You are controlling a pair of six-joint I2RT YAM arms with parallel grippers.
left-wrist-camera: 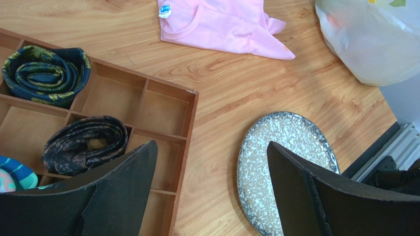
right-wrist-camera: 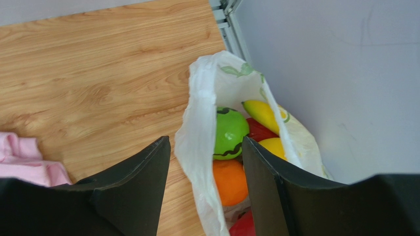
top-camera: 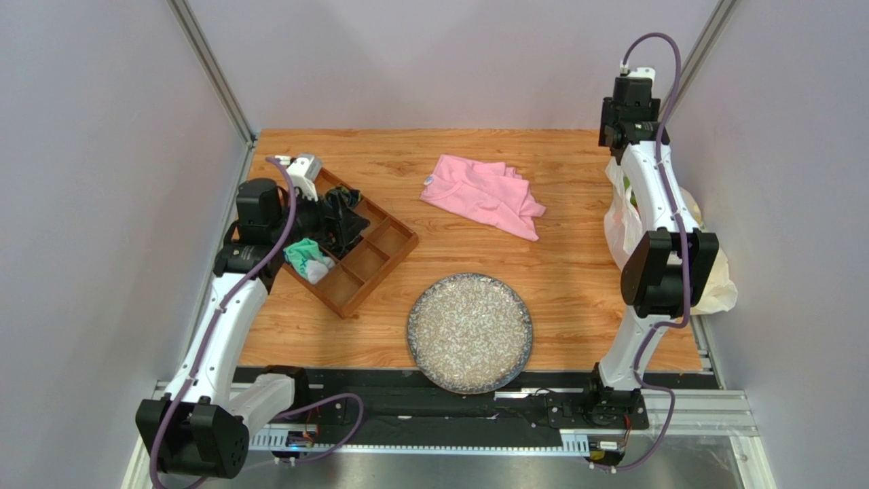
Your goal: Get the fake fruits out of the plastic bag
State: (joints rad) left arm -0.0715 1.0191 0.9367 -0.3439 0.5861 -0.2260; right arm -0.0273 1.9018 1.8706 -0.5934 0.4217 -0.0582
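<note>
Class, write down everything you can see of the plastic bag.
The plastic bag is thin, translucent white film with a faint green leaf print, crumpled and soft. It sits on the table at its right edge, by the grey wall, with its mouth open upward. Inside show a green fruit, an orange, a banana, another yellow piece and red pieces. The right gripper has its open fingers astride the bag's near wall; whether they touch it cannot be told.
</note>
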